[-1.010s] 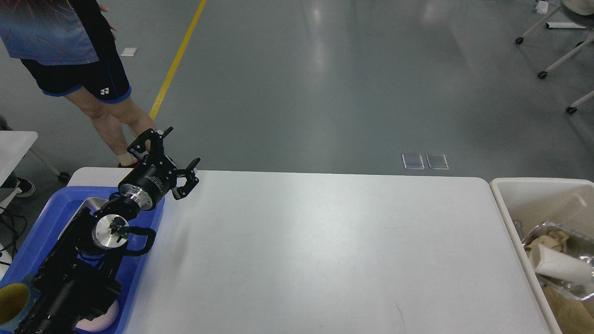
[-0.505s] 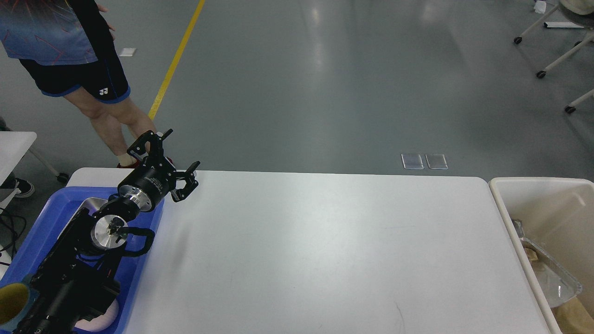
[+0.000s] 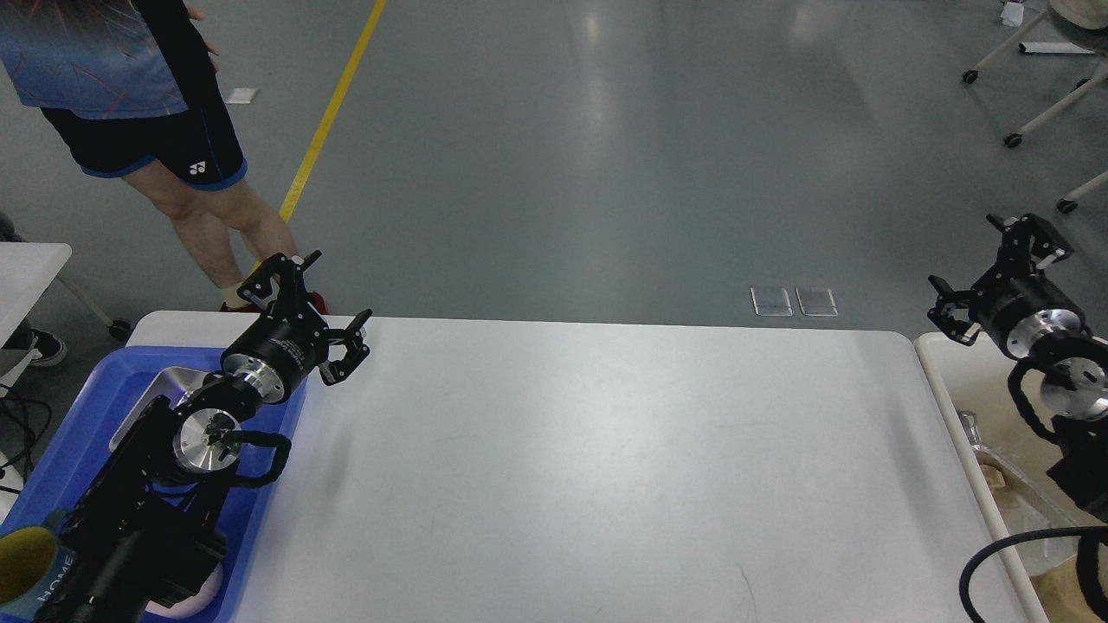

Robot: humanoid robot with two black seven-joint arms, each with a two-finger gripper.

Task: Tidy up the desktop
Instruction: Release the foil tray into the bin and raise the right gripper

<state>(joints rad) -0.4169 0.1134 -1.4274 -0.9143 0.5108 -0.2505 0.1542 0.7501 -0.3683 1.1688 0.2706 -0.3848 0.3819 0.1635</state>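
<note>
The white desktop point(image 3: 606, 450) fills the middle of the head view, and no loose object shows on it. My left gripper point(image 3: 336, 287) is open and empty, held above the desktop's far left corner, just past the blue tub. My right gripper point(image 3: 963, 253) is open and empty, raised above the far end of the beige bin at the desktop's right edge.
A blue plastic tub point(image 3: 78, 433) at the left holds a metal tray point(image 3: 169, 381) and a teal cup point(image 3: 26, 562). The beige bin point(image 3: 961, 389) at the right holds a foil tray point(image 3: 1013, 510). A person point(image 3: 173, 147) stands beyond the far left corner.
My right arm has come into view at the right, above the beige bin, with its gripper open. My left gripper has barely shifted.
</note>
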